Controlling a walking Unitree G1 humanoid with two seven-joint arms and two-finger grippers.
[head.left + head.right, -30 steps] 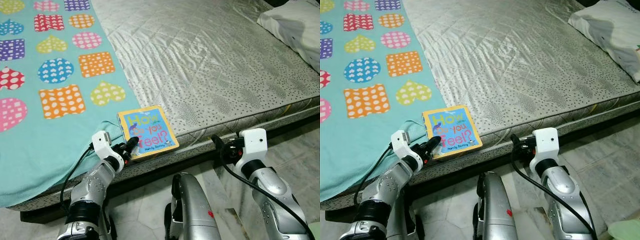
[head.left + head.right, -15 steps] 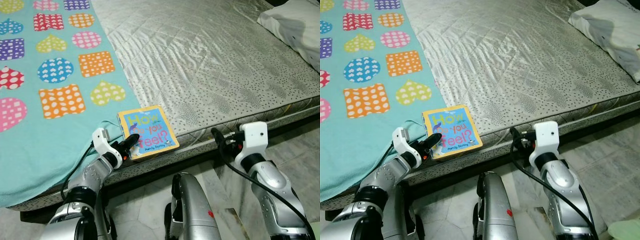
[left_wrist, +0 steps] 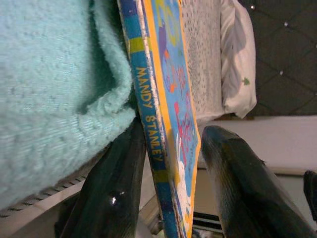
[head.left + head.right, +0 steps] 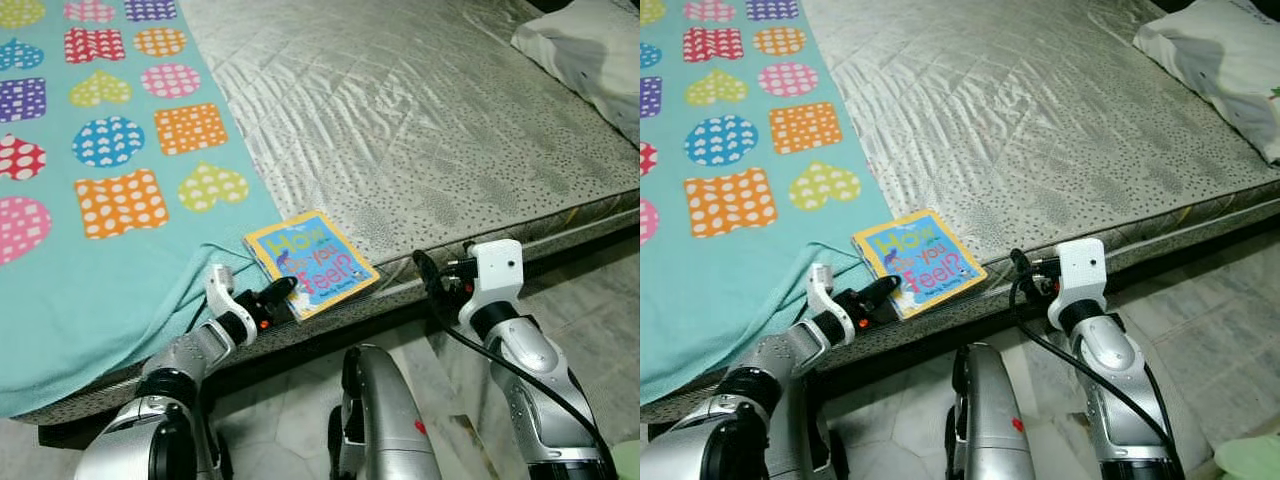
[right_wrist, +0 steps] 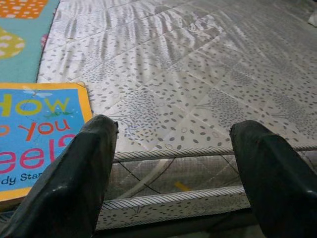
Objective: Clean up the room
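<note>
A square blue board book with a yellow border (image 4: 310, 263) lies at the front edge of the grey quilted mattress (image 4: 430, 130), just beside the turquoise fleece blanket with coloured heart and dot shapes (image 4: 90, 190). It is turned so that one corner points past the mattress edge.

The left jaws (image 4: 275, 297) are at the near corner of the book. In the left wrist view the book (image 3: 166, 124) stands between the two black fingers (image 3: 111, 193), one finger under it against the blanket (image 3: 54, 84) and one above the cover, with a narrow gap on the cover side; the jaws are apart around the book, and I cannot tell if they press it. This view also shows the spine with the words "MANDY STANLEY".

The right jaws (image 4: 428, 278) are at the mattress edge, to the right of the book and not touching it. In the right wrist view its fingers (image 5: 69, 178) are wide apart and hold nothing, with the book cover (image 5: 39, 129) beside one finger.

A white pillow (image 4: 590, 45) lies at the far right of the bed.
</note>
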